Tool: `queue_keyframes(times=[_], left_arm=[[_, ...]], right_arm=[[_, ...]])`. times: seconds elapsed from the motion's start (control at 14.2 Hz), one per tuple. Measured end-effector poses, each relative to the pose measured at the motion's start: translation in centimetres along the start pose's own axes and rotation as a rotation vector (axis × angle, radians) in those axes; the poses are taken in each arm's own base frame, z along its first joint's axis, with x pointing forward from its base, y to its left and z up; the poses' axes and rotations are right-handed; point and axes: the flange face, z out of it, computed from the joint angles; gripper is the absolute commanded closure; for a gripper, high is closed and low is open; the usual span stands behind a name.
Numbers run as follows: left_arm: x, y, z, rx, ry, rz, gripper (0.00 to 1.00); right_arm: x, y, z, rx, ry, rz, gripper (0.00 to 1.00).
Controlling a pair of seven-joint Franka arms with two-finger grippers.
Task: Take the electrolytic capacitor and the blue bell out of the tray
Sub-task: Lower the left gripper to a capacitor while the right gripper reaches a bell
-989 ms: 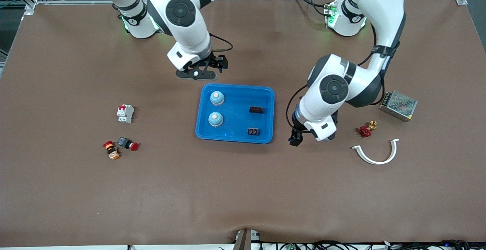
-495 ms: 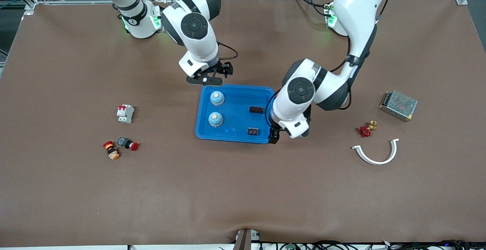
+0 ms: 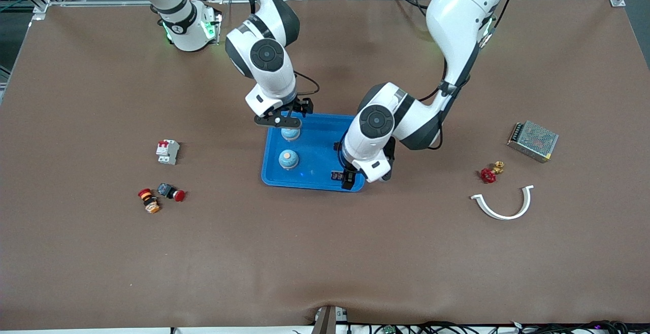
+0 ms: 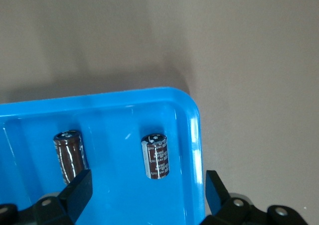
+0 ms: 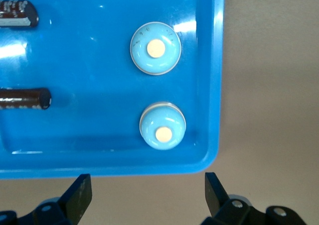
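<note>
The blue tray [image 3: 315, 179] sits mid-table with bare brown table [image 3: 325, 263] all round its rim. Inside, toward the left arm's end, lie two capacitors: the nearer capacitor [image 3: 338, 175] is just beside the tray's near edge, with the left gripper [image 3: 350, 179] over it, fingers spread wide and holding nothing. The farther capacitor [image 4: 69, 154] lies beside it. Toward the right arm's end stand two blue bells: the nearer bell [image 3: 288, 159] is uncovered, and the farther bell [image 3: 290, 133] is under the right gripper [image 3: 278, 120], whose fingers are also apart and empty, above the tray's farthest edge.
</note>
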Motion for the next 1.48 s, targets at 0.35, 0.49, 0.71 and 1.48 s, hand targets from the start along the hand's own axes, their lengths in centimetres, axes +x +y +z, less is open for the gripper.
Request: queue_keyframes(times=[0.35,0.49,0.71,1.48], left_arm=[[-0.5,0.3,1.5,-0.009,-0.001,-0.008,0.00],[-0.6,0.4,2.1,-0.014,0.008,-0.007,0.00],[-0.6,0.7,3.3,-0.024,0.026,-0.015,0.00],[-2.0,0.1,6.7,-0.027,0.050,0.001,0.00]], right_arm=[[0.5,-0.1,2.9,-0.009,-0.002,0.011,0.00],[0.6,-0.2,3.6,-0.011,-0.003,0.011,0.00],[0.8,-0.2,4.8,-0.015,-0.004,0.013,0.00],[0.9,0.5,8.8,-0.037,0.009,0.003,0.00]])
